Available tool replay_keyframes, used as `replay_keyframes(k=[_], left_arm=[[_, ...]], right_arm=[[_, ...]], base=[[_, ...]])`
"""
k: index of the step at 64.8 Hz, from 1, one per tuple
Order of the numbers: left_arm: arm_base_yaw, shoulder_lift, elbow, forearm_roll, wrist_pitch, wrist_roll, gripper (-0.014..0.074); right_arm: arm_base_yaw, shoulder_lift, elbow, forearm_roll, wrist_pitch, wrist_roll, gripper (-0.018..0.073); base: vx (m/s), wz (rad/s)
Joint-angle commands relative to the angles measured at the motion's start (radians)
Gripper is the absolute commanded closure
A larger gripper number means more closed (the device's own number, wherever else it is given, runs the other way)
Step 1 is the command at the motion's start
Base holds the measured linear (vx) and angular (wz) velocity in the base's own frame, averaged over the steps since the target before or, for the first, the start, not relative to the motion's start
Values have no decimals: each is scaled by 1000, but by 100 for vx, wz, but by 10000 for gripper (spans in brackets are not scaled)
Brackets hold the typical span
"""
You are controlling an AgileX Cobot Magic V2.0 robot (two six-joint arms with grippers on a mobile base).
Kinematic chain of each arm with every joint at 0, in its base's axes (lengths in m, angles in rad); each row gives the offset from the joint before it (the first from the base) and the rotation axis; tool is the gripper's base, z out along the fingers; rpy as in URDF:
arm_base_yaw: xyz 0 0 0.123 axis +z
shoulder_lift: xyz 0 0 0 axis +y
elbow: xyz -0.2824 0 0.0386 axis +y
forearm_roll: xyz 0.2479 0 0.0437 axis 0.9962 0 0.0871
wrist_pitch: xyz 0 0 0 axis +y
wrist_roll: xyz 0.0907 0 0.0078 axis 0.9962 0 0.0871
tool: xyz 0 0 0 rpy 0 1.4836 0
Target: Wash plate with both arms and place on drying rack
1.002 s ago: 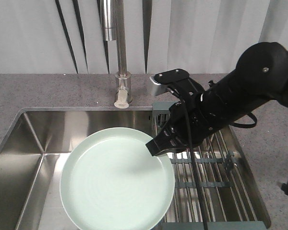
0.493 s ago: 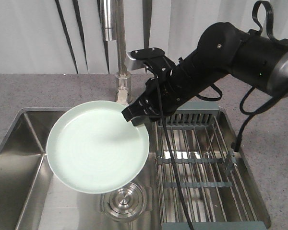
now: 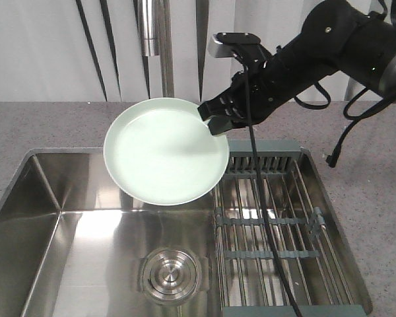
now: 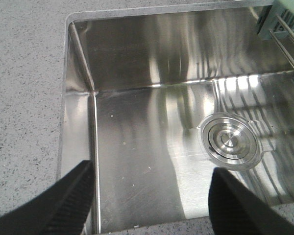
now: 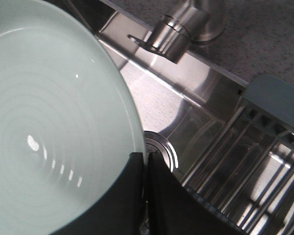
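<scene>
The plate (image 3: 166,150) hung in the air over the far edge of the sink (image 3: 26,198), tilted with its face toward the near side, just in front of the tap (image 3: 165,66). The right gripper (image 3: 213,120) was clamped on its right rim, likely to leave the face open for rinsing. The left gripper (image 4: 152,174) hovered over the sink's left part, jaws apart and holding nothing, ready to help, I guessed. The drying rack (image 3: 277,224) lay across the sink's right side.
</scene>
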Motion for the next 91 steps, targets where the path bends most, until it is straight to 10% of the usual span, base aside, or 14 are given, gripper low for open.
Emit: replay_keyframes(k=[1,42,91], left_arm=[[0,7,-24,-12,-59,-8,133],[0,7,-24,-12,-59,-8,133],[0,7,-24,-12,-59,-8,133]], right_arm=[[-32,-54,-35,26,-14,4,564],[-89,-315,351,7,-137,-5,564],[152,-335,425,19,-244,100,564]], base=[[0,0],[0,0],[0,0]])
